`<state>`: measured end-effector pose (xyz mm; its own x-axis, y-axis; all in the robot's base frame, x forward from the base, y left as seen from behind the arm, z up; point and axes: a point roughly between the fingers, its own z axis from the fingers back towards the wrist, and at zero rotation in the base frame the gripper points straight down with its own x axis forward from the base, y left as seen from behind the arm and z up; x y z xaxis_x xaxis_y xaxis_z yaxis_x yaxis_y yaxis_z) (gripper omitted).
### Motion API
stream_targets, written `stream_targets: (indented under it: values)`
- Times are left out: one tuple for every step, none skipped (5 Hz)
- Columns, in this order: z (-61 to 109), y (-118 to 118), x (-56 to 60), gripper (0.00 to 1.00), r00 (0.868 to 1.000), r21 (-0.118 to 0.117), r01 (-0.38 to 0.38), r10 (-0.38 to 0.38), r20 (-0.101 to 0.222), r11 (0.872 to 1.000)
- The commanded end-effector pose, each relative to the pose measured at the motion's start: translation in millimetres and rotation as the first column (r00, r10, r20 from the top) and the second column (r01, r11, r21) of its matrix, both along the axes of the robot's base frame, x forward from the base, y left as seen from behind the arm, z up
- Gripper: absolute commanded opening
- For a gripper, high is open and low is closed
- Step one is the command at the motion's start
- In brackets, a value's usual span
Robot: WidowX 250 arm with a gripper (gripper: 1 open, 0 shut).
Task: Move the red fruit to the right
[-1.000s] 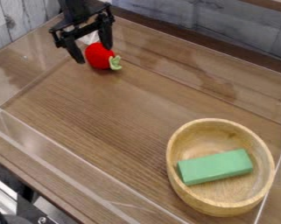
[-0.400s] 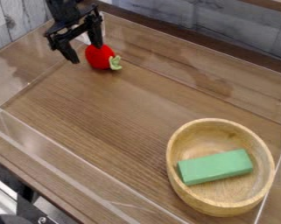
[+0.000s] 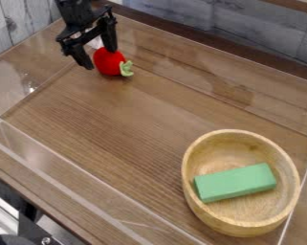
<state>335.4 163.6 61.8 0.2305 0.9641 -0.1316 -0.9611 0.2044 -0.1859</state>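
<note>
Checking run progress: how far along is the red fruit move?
Done: nothing yet; the red fruit lies at the table's far left. In hand: the gripper is open over it, fingers astride, no grasp visible. Left: close, lift, carry right, release. The wooden bowl with the green block sits front right.

1. Counter point(image 3: 130, 124): brown wood-grain surface with a glossy finish, filling most of the view.
2. Clear panels point(image 3: 66, 163): low transparent walls border the counter at the front and along the sides.
3. Back wall point(image 3: 245, 29): grey weathered planks behind the counter.
4. Light: soft reflections show on the counter near the back wall.
</note>
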Motion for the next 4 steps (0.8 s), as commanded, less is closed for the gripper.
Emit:
stream_targets:
  values:
    - [16.7,5.0,18.5,1.0,0.998,0.032,-0.009,0.007,0.069,0.999]
    - [14.5,3.7,22.8,1.0,0.997,0.033,-0.016,0.013,0.078,0.999]
    - [10.9,2.7,26.1,1.0,0.997,0.032,-0.023,0.02,0.081,0.999]
    - [7.3,2.0,27.8,1.0,0.996,0.033,-0.028,0.025,0.081,0.999]
